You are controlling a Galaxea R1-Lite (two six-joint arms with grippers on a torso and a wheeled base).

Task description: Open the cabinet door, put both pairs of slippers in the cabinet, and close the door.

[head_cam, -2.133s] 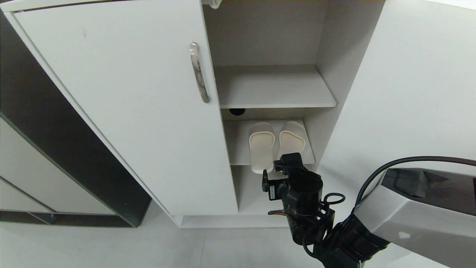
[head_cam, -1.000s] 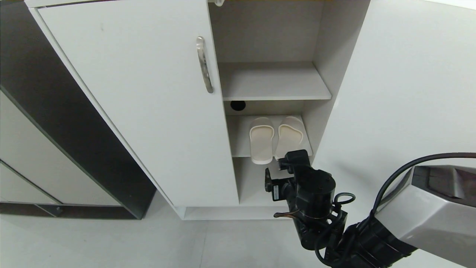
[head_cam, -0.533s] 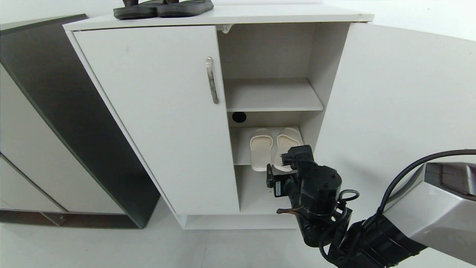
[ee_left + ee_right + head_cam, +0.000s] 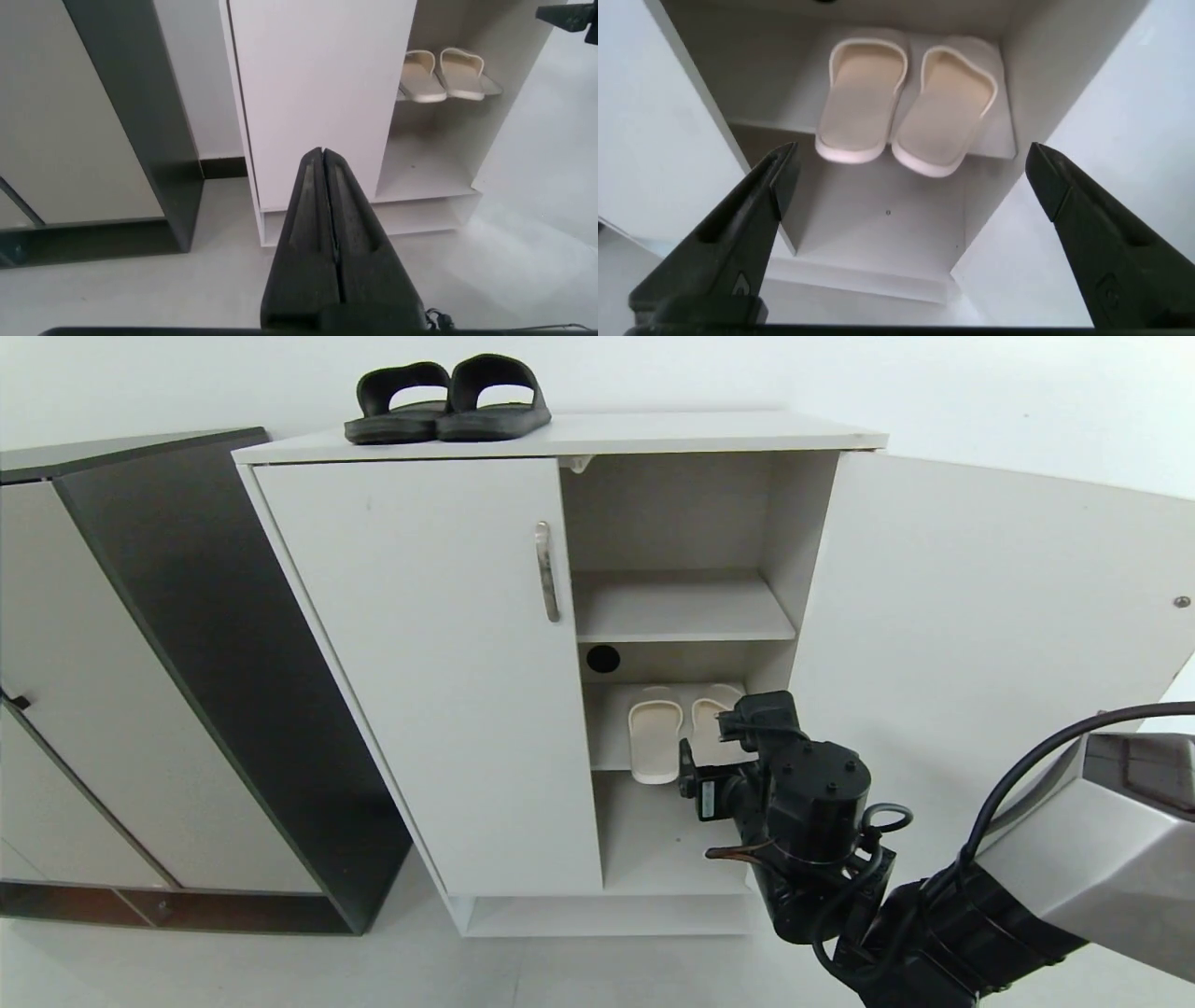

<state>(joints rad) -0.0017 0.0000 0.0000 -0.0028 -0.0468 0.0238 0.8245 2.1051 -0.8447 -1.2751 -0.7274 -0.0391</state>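
Note:
A white cabinet (image 4: 429, 663) stands with its left door shut and its right door (image 4: 980, 616) swung wide open. A pair of black slippers (image 4: 446, 401) lies on the cabinet top. A pair of white slippers (image 4: 655, 739) (image 4: 447, 75) (image 4: 910, 103) rests side by side on the middle shelf, heels toward me. My right gripper (image 4: 726, 735) (image 4: 913, 154) hangs open just in front of that shelf, apart from the slippers. My left gripper (image 4: 322, 157) is shut on nothing, low and back from the shut left door.
A dark grey cabinet (image 4: 187, 644) stands right beside the white one on the left. The shut door carries a metal handle (image 4: 547, 569). An upper shelf (image 4: 681, 611) and a bottom compartment (image 4: 653, 840) lie above and below the white slippers. Light grey floor (image 4: 280, 971) spreads in front.
The head camera has tilted up and drawn back, bringing the cabinet top and the black slippers into view. The white slippers stay on the shelf, with the right gripper in front of them.

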